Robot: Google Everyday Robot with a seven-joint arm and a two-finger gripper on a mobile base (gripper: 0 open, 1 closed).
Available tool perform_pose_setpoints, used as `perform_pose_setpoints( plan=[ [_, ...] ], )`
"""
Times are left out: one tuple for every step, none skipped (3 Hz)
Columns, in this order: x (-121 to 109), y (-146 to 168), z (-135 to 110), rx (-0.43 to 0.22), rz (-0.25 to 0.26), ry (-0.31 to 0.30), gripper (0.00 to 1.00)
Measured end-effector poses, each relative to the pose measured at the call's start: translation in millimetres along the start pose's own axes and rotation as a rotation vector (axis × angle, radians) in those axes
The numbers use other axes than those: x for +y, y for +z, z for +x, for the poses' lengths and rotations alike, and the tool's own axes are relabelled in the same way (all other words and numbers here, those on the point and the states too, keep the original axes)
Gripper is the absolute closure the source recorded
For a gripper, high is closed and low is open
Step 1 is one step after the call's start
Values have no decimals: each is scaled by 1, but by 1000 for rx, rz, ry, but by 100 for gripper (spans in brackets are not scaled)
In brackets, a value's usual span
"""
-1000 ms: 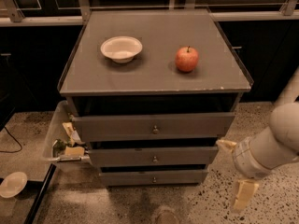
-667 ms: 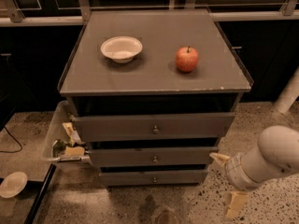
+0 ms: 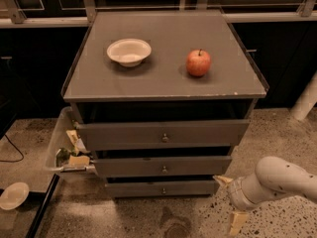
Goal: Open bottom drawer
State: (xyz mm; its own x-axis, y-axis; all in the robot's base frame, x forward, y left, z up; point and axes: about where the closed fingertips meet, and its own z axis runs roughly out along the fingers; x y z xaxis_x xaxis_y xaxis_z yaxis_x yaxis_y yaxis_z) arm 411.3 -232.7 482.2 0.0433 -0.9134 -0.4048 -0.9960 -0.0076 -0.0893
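The bottom drawer (image 3: 148,188) sits low in the centre of the frame, the lowest of three grey fronts under the table (image 3: 163,78). The end effector (image 3: 229,201) is at lower right, just beside the drawer's right end — fingers spread, released, holding nothing.

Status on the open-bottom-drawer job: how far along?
Done: nothing on the drawer itself. The bottom drawer looks shut, its knob untouched. In hand: the tool sits low near the floor, off the drawer front's right end as pictured, fingers spread, holding nothing and not at the knob. Left: line up on the knob, grip it, pull the drawer out.
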Motion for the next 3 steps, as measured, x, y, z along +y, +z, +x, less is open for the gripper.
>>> perform_pose_setpoints(
  plan=[
    [1, 2, 2, 0, -4, 3, 0],
    [4, 8, 1, 17, -12, -3, 0],
    [-3, 34, 14, 21, -9, -12, 0]
  ],
)
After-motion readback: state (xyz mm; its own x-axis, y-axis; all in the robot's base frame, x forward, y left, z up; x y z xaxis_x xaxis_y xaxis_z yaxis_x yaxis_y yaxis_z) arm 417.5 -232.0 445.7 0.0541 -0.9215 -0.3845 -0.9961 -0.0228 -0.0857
